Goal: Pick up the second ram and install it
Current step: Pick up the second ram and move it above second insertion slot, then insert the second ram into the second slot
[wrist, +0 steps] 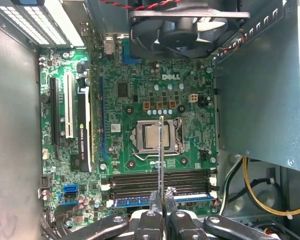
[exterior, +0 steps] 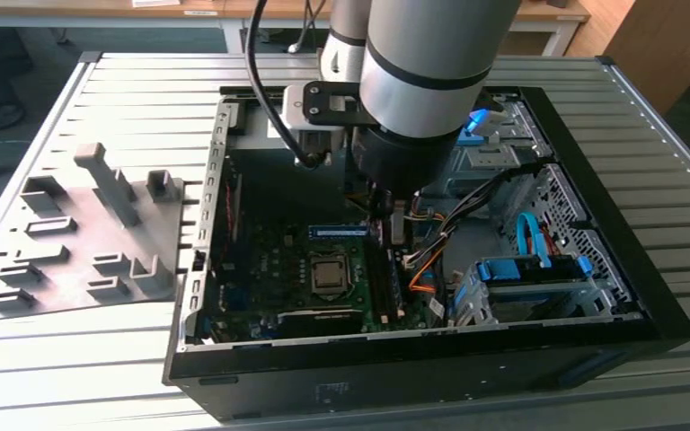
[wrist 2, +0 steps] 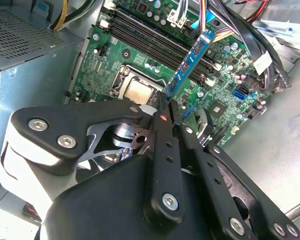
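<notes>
Your black two-finger gripper point(wrist 2: 166, 106) clamps the thin, dark, blue-labelled memory stick point(wrist 2: 190, 62); entering the black motherboard slots point(wrist: 135, 181) skewed, it may jam.

The end of the second ram point(wrist 2: 191, 62) that I clamp is buried between my fingers point(wrist 2: 166, 145) in both wrist views. In the first wrist view the stick shows edge-on, a thin line with its chips out of sight, and my fingers run off the picture's edge. The other memory stick point(wrist: 132, 202), in its slot, is partly hidden behind them. In the exterior view most of the second ram shows plainly, left of my fingers; how near its far end is to the slots I cannot tell.
</notes>
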`<state>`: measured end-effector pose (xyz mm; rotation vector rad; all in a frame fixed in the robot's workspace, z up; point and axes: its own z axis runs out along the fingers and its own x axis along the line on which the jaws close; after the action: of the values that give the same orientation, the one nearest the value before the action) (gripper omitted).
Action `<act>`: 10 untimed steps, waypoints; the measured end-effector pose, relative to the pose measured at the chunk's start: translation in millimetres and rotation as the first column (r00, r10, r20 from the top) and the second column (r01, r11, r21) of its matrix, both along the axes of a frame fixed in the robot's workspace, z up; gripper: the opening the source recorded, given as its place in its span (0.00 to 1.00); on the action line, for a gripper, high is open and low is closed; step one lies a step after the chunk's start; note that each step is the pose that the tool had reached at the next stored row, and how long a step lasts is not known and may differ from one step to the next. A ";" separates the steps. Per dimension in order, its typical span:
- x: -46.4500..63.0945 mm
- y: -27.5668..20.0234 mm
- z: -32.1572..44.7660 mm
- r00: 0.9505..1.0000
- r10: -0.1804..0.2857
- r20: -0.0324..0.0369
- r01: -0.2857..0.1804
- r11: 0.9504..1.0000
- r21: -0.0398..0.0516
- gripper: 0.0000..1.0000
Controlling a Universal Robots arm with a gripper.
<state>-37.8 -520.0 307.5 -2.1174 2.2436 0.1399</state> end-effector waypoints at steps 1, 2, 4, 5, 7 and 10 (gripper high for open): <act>0.0 0.0 0.0 1.000 0.000 0.000 0.000 1.000 0.000 0.14; 0.0 0.0 0.0 1.000 0.000 0.000 0.000 1.000 0.000 0.14; 0.0 0.0 0.0 1.000 0.000 0.000 0.000 1.000 0.000 0.14; 0.0 0.0 0.0 1.000 0.000 0.000 0.000 1.000 0.000 0.14; 0.0 0.0 0.0 1.000 0.000 0.000 0.000 1.000 -0.001 0.14; 0.0 0.0 0.0 1.000 0.000 0.000 0.000 1.000 -0.001 0.14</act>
<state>-37.8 -520.0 307.5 -2.1177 2.2440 0.1391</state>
